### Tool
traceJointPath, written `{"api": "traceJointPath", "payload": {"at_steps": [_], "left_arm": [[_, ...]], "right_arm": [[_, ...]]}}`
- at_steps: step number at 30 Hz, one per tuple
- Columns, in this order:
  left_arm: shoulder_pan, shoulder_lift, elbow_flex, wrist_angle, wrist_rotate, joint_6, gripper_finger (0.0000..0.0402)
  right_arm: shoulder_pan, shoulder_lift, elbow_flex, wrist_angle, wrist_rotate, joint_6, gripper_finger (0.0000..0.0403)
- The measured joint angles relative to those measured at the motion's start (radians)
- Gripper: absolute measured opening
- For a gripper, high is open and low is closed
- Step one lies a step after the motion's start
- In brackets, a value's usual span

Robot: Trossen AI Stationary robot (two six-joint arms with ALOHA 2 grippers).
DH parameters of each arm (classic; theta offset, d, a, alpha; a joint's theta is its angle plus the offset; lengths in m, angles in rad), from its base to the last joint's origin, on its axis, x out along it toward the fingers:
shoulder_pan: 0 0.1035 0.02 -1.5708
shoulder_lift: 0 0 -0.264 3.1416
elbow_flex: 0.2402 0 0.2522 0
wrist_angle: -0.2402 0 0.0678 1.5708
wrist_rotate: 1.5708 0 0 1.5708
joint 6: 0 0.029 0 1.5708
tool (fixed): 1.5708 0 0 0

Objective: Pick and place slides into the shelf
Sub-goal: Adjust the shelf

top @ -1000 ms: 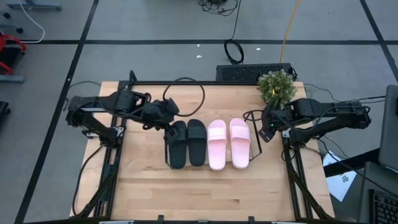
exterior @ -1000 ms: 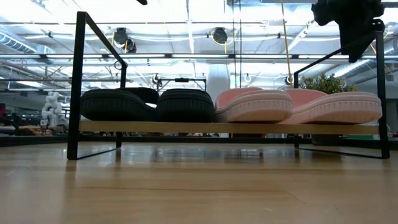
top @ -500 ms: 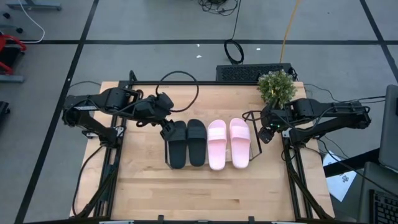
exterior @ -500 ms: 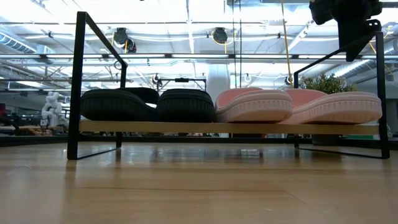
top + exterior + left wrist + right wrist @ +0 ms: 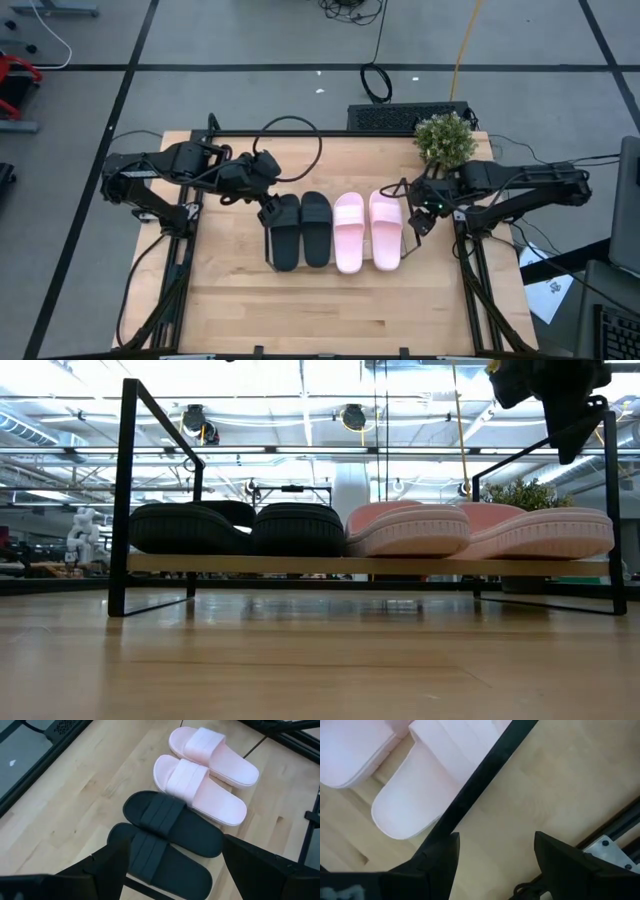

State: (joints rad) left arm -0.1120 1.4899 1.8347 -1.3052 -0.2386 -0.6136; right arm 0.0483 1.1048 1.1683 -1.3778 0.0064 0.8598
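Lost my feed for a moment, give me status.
Both grippers, left and right, open, empty, at the shelf ends. All four slides on it: black pair, pink pair. Nothing in the way.

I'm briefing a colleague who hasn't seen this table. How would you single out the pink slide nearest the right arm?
Start at the low light wood shelf with dark wire end frames in the middle of the wooden table. Four slides sit on it side by side. The one wanted is the pale pink slide at the row's end beside the right end effector, with only one neighbour, also pink.
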Motion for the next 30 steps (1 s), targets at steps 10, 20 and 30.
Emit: {"api": "traceJointPath", "payload": {"at_steps": [10,20,30], "left_arm": [[0.000,0.000,0.000,-0.001,0.000,0.011,0.0308],[0.000,0.000,0.000,-0.003,-0.004,0.033,0.0308],[0.000,0.000,0.000,-0.003,-0.030,0.035,0.0308]], "right_arm": [[0.000,0.031,0.000,0.029,-0.062,-0.018,0.0247],[0.038,0.031,0.000,0.055,-0.115,0.006,0.0247],[0.103,0.031,0.000,0.131,-0.115,0.057,0.0247]]}}
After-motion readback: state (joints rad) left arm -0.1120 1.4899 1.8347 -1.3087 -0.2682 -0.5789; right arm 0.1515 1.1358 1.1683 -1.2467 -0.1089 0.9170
